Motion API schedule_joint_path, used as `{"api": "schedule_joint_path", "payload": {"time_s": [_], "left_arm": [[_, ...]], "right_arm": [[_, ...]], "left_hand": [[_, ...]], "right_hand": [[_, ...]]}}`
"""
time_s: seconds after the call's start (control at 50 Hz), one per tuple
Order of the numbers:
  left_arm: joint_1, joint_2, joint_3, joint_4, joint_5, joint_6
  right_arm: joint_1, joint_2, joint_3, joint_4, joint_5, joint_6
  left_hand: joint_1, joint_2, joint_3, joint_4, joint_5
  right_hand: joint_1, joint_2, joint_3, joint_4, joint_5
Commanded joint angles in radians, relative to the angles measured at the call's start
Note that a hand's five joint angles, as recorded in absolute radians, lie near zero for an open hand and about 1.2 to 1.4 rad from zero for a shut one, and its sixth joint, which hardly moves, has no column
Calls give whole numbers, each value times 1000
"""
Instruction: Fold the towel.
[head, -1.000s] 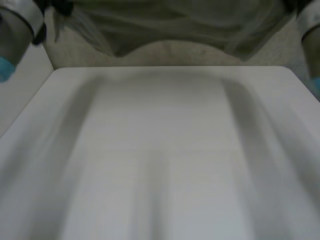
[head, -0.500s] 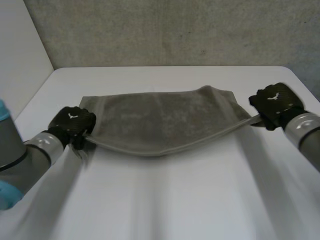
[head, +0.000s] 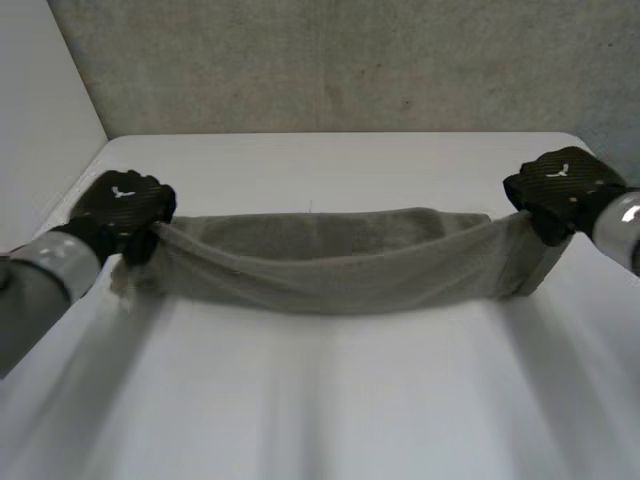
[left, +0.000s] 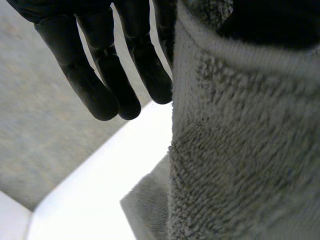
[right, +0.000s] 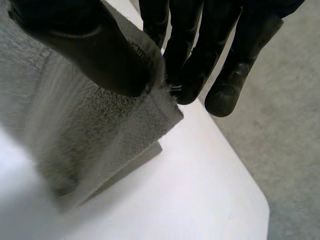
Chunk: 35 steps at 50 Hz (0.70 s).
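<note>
Grey terry towel (head: 330, 265) hangs stretched between the two hands across the far half of the white table (head: 330, 410). Its top edge sags in the middle and its lower part reaches the tabletop. Taking the table as a clock face with twelve at the far edge, the left hand (head: 118, 203) is at about ten o'clock and the right hand (head: 560, 188) at about two. Each holds one end of the towel lifted off the surface.

In the left wrist view the towel's hemmed edge runs up between the thumb (left: 270, 22) and the nearest finger, pinched there. The other fingers (left: 100, 85) hang straight and free beside the cloth.

In the right wrist view the thumb (right: 95, 50) presses the towel's corner against the fingers (right: 182, 65), so this hand grips the cloth too. The corner juts out just past the thumb tip. Below it the towel drops to the table.

A rough grey wall (head: 350, 60) stands beyond twelve o'clock.
</note>
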Motion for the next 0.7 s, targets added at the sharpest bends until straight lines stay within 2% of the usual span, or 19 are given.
{"api": "schedule_joint_path", "payload": {"time_s": [0.02,0.04,0.08,0.1,0.14,0.18,0.34,0.36,0.38,0.4,0.42,0.44,0.46,0.54,0.6,0.64,0.7], "left_arm": [[-61,-360,388,-88,-90,4],[-61,-360,389,-89,-90,4],[-68,-481,563,-145,-127,4],[-68,-482,563,-145,-127,4],[-70,-537,646,-173,-138,4],[-76,-642,794,-222,-148,4],[-122,-816,1080,-294,-156,4],[-128,-833,1109,-297,-164,4],[-128,-833,1110,-297,-164,4],[-133,-840,1129,-299,-180,4],[-136,-840,1140,-297,-200,1],[-136,-840,1140,-297,-201,1],[-137,-833,1140,-296,-216,-9],[-148,-816,1140,-296,-230,-12],[-160,-774,1126,-303,-234,-12],[-160,-715,1075,-329,-251,-10],[-157,-676,1030,-343,-265,-12]], "right_arm": [[51,347,-348,6,128,1],[51,348,-348,6,129,1],[63,455,-486,4,162,7],[63,455,-486,4,162,8],[74,554,-610,1,181,9],[81,601,-668,-2,188,9],[120,768,-886,-16,216,9],[128,789,-916,-25,227,11],[128,790,-916,-25,227,11],[138,803,-936,-34,245,12],[149,807,-942,-40,270,20],[149,807,-942,-40,270,20],[157,803,-942,-45,294,35],[157,796,-920,-43,327,93],[157,731,-861,-36,328,169],[149,618,-745,-39,319,228],[143,558,-658,-49,317,239]], "left_hand": [[-34,-124,-149,-125,-247],[-34,-124,-149,-125,-247],[-34,-124,-149,-125,-247],[-34,-124,-149,-125,-247],[-34,-124,-149,-125,-247],[-34,-124,-149,-125,-247],[-45,-135,-161,-136,-258],[-400,-490,-515,-490,-613],[-404,-494,-519,-494,-616],[-808,-898,-923,-898,-1020],[-1111,-1201,-1226,-1201,-1324],[-1114,-1204,-1229,-1205,-1327],[-1216,-1306,-1331,-1306,-1429],[-1226,-1316,-1341,-1316,-1438],[-1223,-1313,-1338,-1313,-1435],[-1217,-1307,-1332,-1307,-1430],[-1211,-1301,-1326,-1301,-1424]], "right_hand": [[78,78,68,54,39],[78,78,68,54,39],[78,78,68,54,39],[78,78,68,54,39],[78,78,68,54,39],[78,78,68,54,39],[39,39,28,15,-1],[-430,-430,-440,-454,-469],[-435,-435,-445,-458,-474],[-1025,-1025,-1035,-1048,-1064],[-1144,-1144,-1154,-1167,-1183],[-1144,-1144,-1154,-1167,-1183],[-1144,-1144,-1154,-1167,-1183],[-1144,-1144,-1154,-1167,-1183],[-1144,-1144,-1154,-1167,-1183],[-1144,-1144,-1154,-1167,-1183],[-1144,-1144,-1154,-1167,-1183]]}}
